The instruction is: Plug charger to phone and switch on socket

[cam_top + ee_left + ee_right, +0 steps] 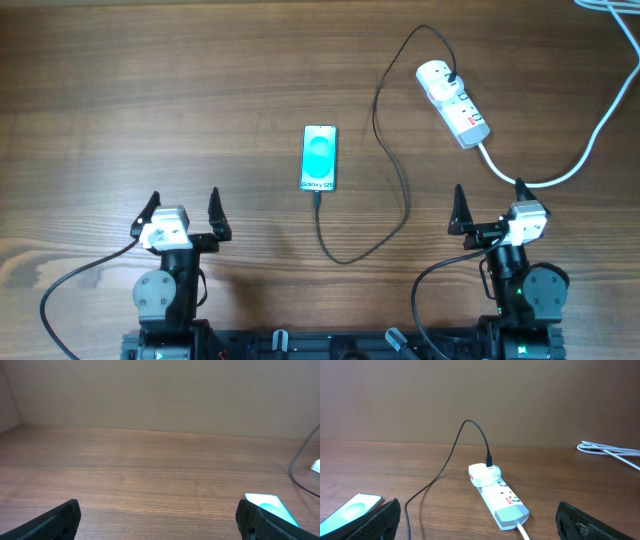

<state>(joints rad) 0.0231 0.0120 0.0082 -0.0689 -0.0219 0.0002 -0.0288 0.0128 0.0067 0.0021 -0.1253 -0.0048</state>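
Charger (406,204) looks already plugged into the phone (319,157); whether the socket (453,103) is switched on, I can't tell. Left gripper (184,196) and right gripper (489,188) both sit open, empty.

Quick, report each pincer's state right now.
Left pincer: open, holding nothing.
Right pincer: open, holding nothing.

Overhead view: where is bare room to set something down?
Bare wood fills the left half, from the phone to the table edge, beyond the left gripper. Crowded on the right: the charger loops between phone and socket, the white cable runs beside the right gripper.
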